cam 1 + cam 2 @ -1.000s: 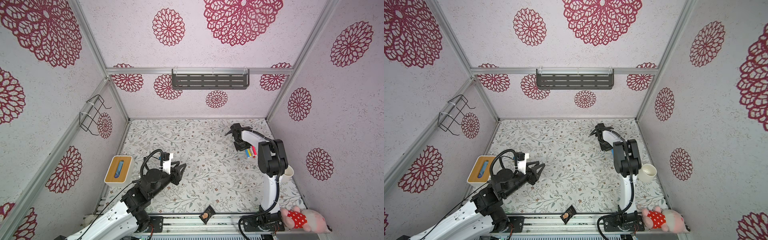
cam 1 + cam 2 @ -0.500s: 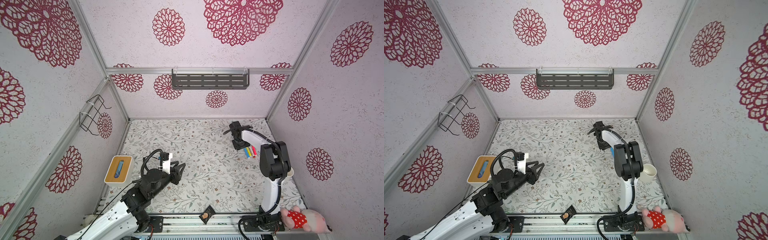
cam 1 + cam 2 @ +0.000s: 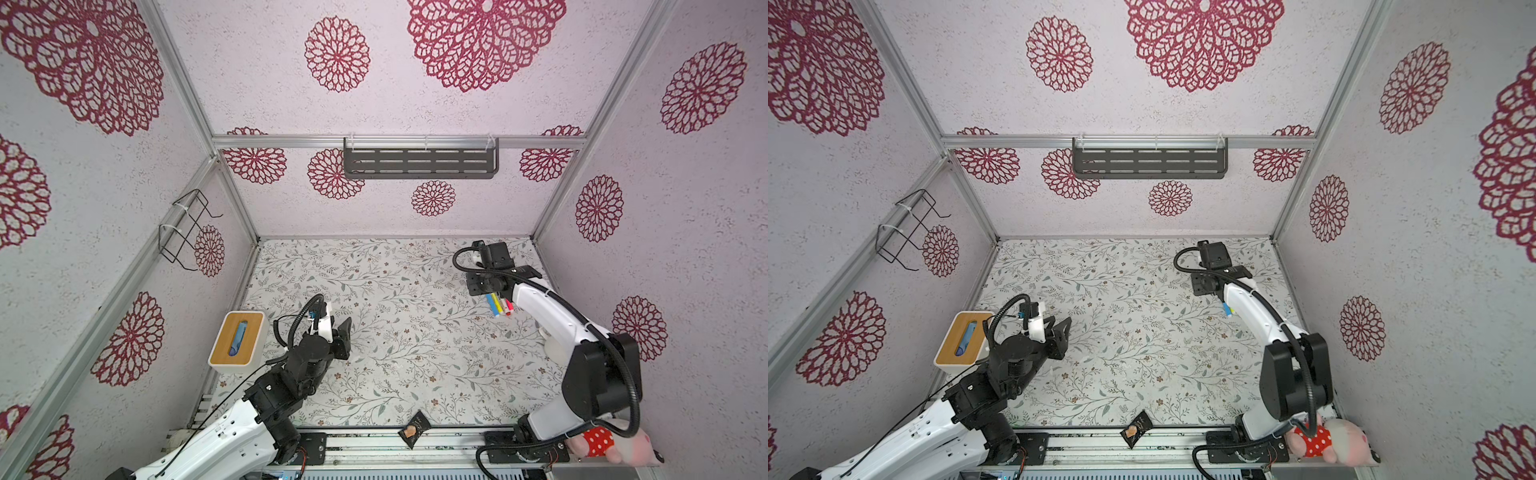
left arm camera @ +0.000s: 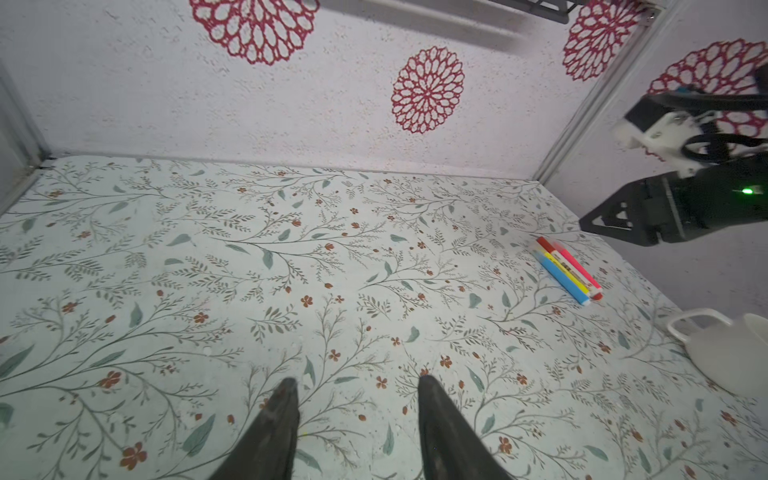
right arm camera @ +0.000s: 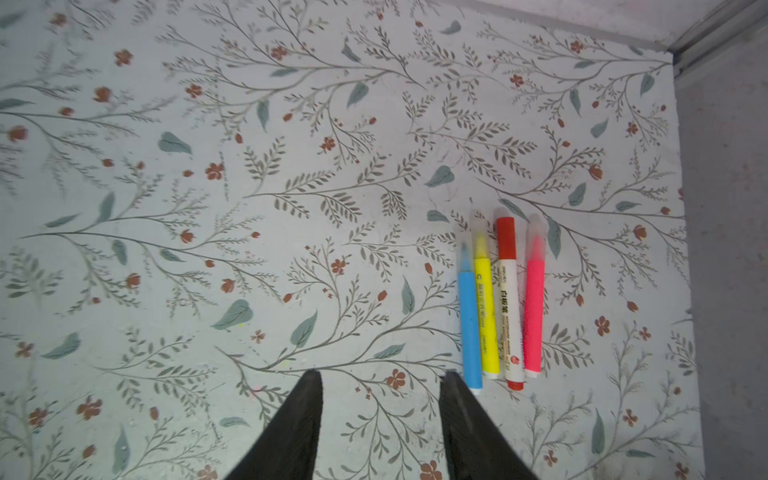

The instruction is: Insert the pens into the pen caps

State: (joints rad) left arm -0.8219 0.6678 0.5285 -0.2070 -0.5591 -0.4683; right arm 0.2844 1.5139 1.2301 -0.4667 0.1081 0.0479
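While the wood-topped white box (image 3: pixel 222 345) holds a blue oblong (image 3: pixel 238 338) in its slot, four pens (image 5: pixel 509 307) lie side by side on the floral table (image 3: pixel 395 332) near the right wall, close to the right gripper (image 5: pixel 380 374). It and the left gripper (image 4: pixel 357 382) both stand spread and empty. Since a second ago the right arm's elbow has swung frontward, and the pens have not moved.
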